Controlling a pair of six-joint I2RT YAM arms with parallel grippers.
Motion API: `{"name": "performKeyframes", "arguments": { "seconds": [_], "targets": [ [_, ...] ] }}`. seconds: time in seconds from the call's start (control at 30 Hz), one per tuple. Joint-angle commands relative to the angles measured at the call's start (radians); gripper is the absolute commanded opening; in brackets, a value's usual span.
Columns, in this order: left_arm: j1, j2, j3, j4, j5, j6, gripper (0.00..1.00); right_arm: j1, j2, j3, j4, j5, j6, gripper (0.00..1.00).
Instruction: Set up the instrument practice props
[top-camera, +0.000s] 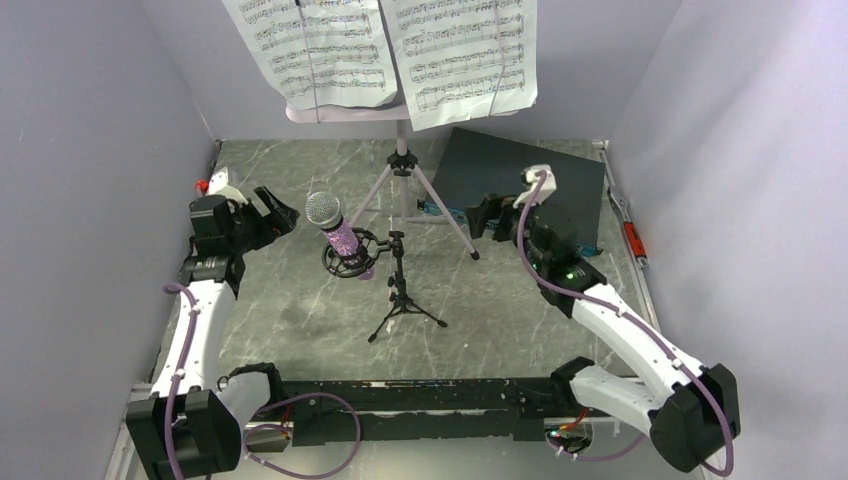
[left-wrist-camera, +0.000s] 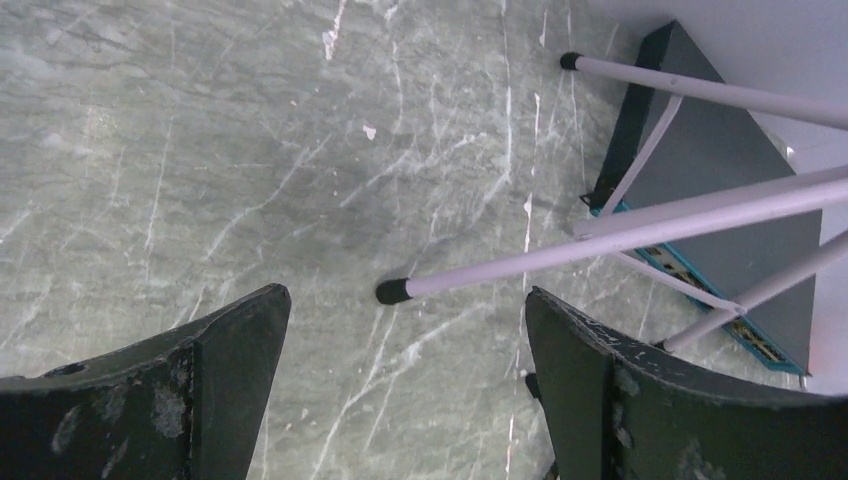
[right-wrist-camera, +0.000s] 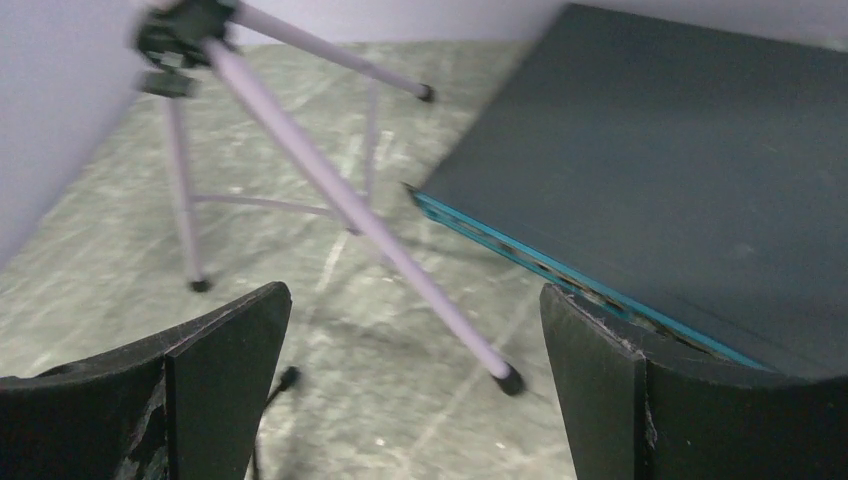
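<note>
**Item 1.** Left gripper (left-wrist-camera: 405, 298): hovering to the left of the music stand (top-camera: 403, 185), fingers spread wide and gripping nothing. It is pointing towards the stand's nearest foot and touching no prop, so I judge it to be standing clear.

**Item 2.** Glittery purple microphone (top-camera: 338, 236): sitting tilted in the ring mount (top-camera: 350, 262), in front of the music stand and slightly to its left. Its mesh head is leaning up and away from the stand. The ring is carrying its weight, which is why it is needing no hand.

**Item 3.** Small black tripod (top-camera: 403, 295): standing in front of the music stand with its legs splayed on the table (top-camera: 290, 310) and bearing the ring mount at its side.

**Item 4.** Music stand: standing upright at the back on its lilac tripod.

**Item 5.** Sheet-music pages, left (top-camera: 310, 50) and right (top-camera: 465, 55): leaning side by side on the stand's shelf, facing the arms. The right page is hanging lower, past the shelf.

**Item 6.** Right gripper (right-wrist-camera: 415, 295): hovering just right of the music stand's right leg, fingers parted and carrying nothing.

**Item 7.** Flat dark box (top-camera: 520, 180): lying behind and to the right of the stand, apart from the props.

**Remark.** The setup is looking nearly or wholly finished.
</note>
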Motion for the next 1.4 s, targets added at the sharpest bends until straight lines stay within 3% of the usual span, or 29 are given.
{"name": "performKeyframes", "arguments": {
  "seconds": [0.0, 0.2, 0.43, 0.6, 0.7, 0.8, 0.97, 1.1, 1.2, 1.3, 1.37],
  "targets": [
    [0.004, 0.013, -0.039, 0.143, -0.073, -0.029, 0.94, -0.049, -0.084, -0.135, 0.083, 0.234, -0.012, 1.00],
    [0.004, 0.014, -0.181, 0.351, -0.226, -0.046, 0.94, -0.129, -0.136, -0.317, 0.171, 0.524, -0.013, 1.00],
    [0.000, 0.105, -0.377, 0.661, -0.416, -0.026, 0.94, -0.278, -0.056, -0.393, 0.347, 0.630, -0.090, 1.00],
    [-0.034, 0.214, -0.352, 0.700, -0.488, 0.093, 0.94, -0.312, 0.070, -0.502, 0.633, 0.573, -0.178, 1.00],
    [-0.064, 0.273, -0.370, 0.826, -0.505, 0.212, 0.94, -0.314, 0.163, -0.510, 0.723, 0.576, -0.238, 1.00],
    [-0.074, 0.321, -0.365, 0.849, -0.501, 0.294, 0.94, -0.318, 0.223, -0.521, 0.804, 0.558, -0.245, 1.00],
    [-0.092, 0.440, -0.510, 1.224, -0.479, 0.401, 0.94, -0.335, 0.349, -0.611, 1.144, 0.529, -0.284, 1.00],
    [-0.098, 0.602, -0.529, 1.449, -0.370, 0.450, 0.94, -0.352, 0.423, -0.647, 1.273, 0.439, -0.312, 1.00],
    [-0.098, 0.591, -0.494, 1.336, -0.353, 0.450, 0.94, -0.367, 0.434, -0.659, 1.292, 0.398, -0.299, 1.00],
    [-0.099, 0.637, -0.463, 1.349, -0.308, 0.472, 0.94, -0.374, 0.488, -0.648, 1.346, 0.394, -0.318, 1.00],
    [-0.098, 0.609, -0.415, 1.203, -0.297, 0.467, 0.94, -0.378, 0.451, -0.614, 1.205, 0.399, -0.272, 1.00]
  ]
}}
